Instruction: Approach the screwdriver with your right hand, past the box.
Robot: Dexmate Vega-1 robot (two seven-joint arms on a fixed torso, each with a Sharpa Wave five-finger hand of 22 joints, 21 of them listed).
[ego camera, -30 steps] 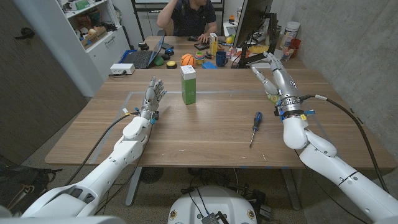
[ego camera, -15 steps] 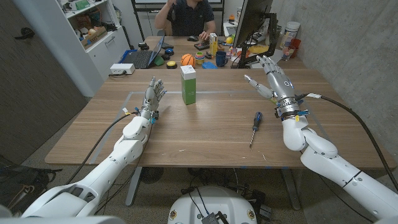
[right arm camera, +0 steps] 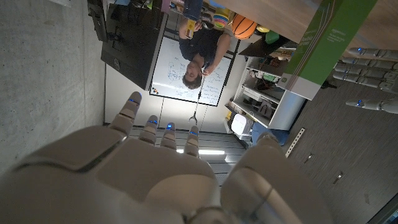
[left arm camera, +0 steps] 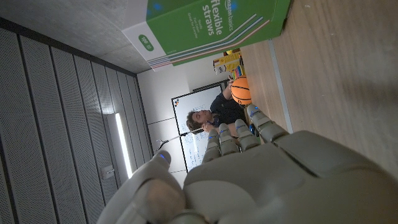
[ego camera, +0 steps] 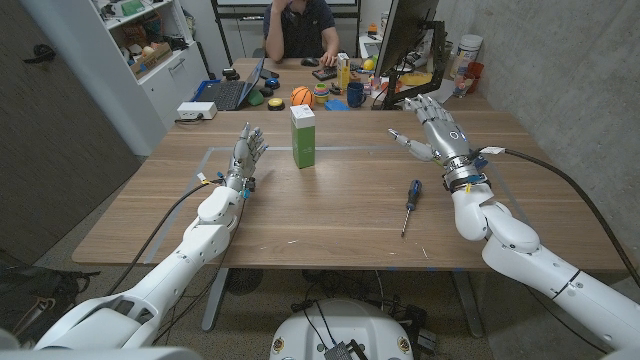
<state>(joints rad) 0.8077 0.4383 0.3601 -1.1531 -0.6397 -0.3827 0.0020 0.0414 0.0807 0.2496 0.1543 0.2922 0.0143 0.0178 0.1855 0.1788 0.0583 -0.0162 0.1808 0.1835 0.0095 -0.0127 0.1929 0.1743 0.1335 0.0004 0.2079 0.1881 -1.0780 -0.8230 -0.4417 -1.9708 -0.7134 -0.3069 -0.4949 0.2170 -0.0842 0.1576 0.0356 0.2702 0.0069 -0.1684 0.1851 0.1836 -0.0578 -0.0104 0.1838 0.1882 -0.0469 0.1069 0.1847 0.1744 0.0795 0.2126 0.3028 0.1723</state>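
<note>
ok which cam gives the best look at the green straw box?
Head view: the whole box stands upright on the table, apart from both hands. Left wrist view shows one printed face of it close up, cropped, label readable. Right wrist view catches part of it at an angle.
</note>
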